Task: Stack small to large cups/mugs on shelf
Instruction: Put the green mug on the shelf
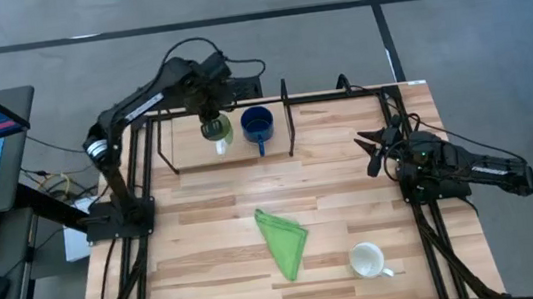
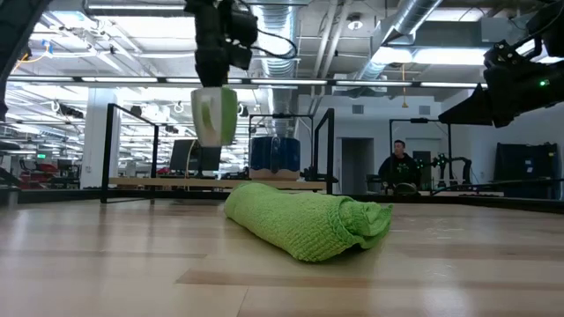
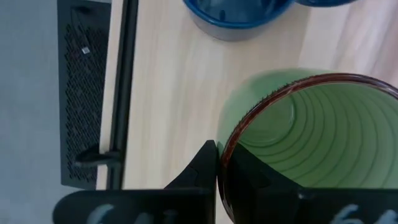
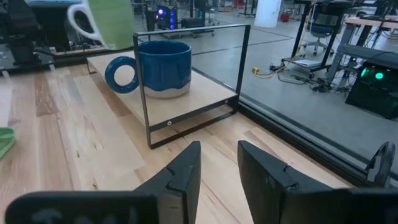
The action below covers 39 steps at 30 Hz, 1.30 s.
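My left gripper (image 1: 210, 111) is over the shelf's left half at the far edge, shut on the light green mug (image 1: 215, 128) (image 2: 216, 114). The mug's white handle (image 4: 78, 22) faces the near side. To its right, the dark blue mug (image 1: 257, 123) (image 4: 163, 68) stands upright on the wooden base of the shelf (image 1: 288, 117) (image 4: 186, 93). The white mug (image 1: 367, 259) sits on the table near the near-right corner. My right gripper (image 1: 372, 147) (image 4: 219, 168) waits open at the table's right side, pointing at the shelf. My left gripper holds the green mug by its dark-edged rim (image 3: 227, 146). One finger (image 3: 202, 171) is outside the wall and one finger (image 3: 249, 174) is inside. It comes from above, pointing down. The mug hangs upright below the fingers, lifted clear above the shelf base (image 2: 132, 182).
A folded green cloth (image 1: 283, 240) (image 2: 304, 224) lies in the middle of the table, toward the near edge. The shelf's black upright rods (image 1: 290, 132) frame the mugs. Bare wood lies between the cloth and the shelf. A person (image 2: 398, 167) sits far behind the table.
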Tool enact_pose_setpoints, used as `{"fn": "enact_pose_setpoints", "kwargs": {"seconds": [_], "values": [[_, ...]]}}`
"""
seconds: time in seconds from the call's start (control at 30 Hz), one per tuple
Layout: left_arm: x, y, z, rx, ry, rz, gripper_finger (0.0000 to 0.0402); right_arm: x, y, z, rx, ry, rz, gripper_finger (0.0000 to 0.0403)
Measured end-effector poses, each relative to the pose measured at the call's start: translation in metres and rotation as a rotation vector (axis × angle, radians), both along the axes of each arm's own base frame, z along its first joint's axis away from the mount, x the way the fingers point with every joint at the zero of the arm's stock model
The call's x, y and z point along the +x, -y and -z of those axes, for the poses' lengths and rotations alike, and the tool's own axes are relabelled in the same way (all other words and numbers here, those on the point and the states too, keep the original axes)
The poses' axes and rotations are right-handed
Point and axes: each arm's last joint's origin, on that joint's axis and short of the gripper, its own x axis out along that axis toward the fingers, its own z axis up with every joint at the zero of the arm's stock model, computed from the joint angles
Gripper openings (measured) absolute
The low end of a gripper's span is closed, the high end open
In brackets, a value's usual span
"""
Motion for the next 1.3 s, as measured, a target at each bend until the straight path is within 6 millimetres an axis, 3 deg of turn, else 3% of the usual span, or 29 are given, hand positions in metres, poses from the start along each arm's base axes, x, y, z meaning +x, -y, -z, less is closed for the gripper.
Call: {"fn": "enact_pose_setpoints", "kwargs": {"seconds": [0.33,0.5,0.67,1.3], "values": [[0.009,-0.038,0.036,-0.067,-0.062,-0.022,0.0002,0.0,0.0,0.0,0.0,-0.001,0.0,0.0127],[0.01,-0.049,0.041,-0.051,-0.034,-0.006,0.0002,0.0,0.0,0.0,-0.001,-0.002,0.0,0.0127],[0.012,-0.054,0.04,-0.052,0.031,0.023,0.0002,0.0,0.0,0.0,-0.001,-0.002,0.0,0.0127],[0.01,-0.054,0.059,-0.145,-0.015,-0.033,0.0001,0.0,0.0,0.0,-0.001,-0.002,0.0,0.0127]]}}
